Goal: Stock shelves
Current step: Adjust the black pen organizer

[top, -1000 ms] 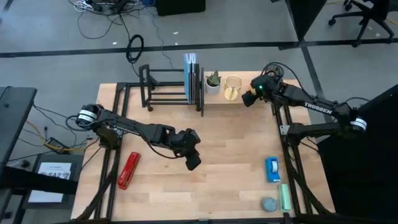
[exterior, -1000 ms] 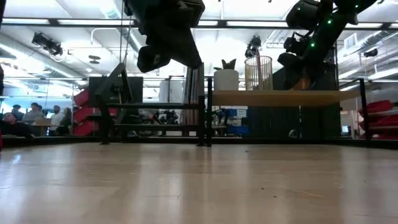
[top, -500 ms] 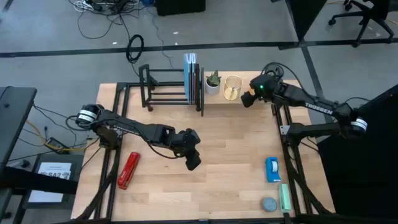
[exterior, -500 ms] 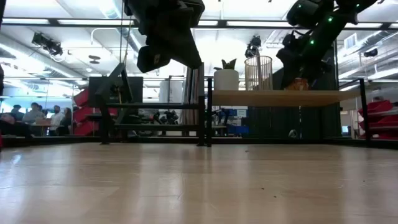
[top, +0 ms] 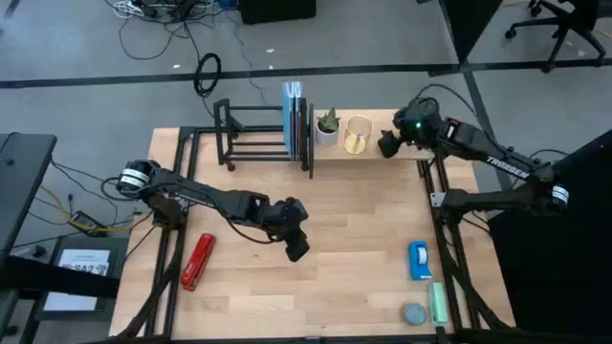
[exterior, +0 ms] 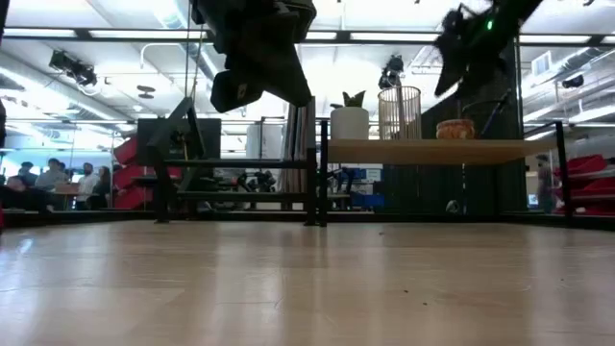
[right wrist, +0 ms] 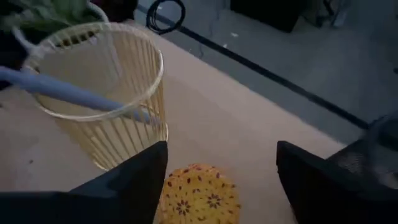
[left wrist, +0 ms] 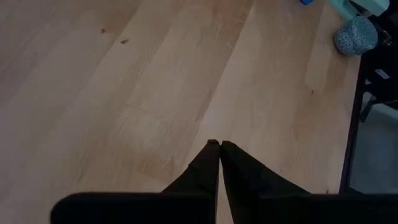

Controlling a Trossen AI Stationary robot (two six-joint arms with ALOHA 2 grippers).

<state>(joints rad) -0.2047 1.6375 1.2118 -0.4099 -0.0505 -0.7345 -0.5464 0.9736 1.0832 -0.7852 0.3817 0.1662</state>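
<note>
Right hand (right wrist: 221,180) is spread wide and empty, hovering just above a small orange patterned thing (right wrist: 198,198) that sits on the wooden plank shelf (exterior: 423,151), right beside the gold wire cup (top: 359,135). From that cup as the marker: the little potted plant (top: 328,125) stands just on its other side, and past the plant the black metal-bar rack (top: 256,135) holds a few upright books (top: 295,117) at its near end.

Here is the worry, as I judge it: the hand is very close to the wire cup, and the cup looks light. One finger (right wrist: 134,180) hangs almost against its wall, so any sideways drift on the way out could tip it or nudge it into the plant. The orange piece also sits near the shelf's edge, and a clipped retreat might knock it off.

Left hand (left wrist: 217,149) waits well away from the cup, out over the bare middle of the surface (top: 363,229), fingers pressed together, holding nothing.

More stock lies far from the cup: a red item (top: 197,261) on the left arm's side, and on the right arm's side a blue object (top: 419,258), a pale green one (top: 438,302) and a round grey one (top: 413,313). Nothing blocks the way to those. The tight spot is around the cup itself.

People sit in the room beyond the rack.
</note>
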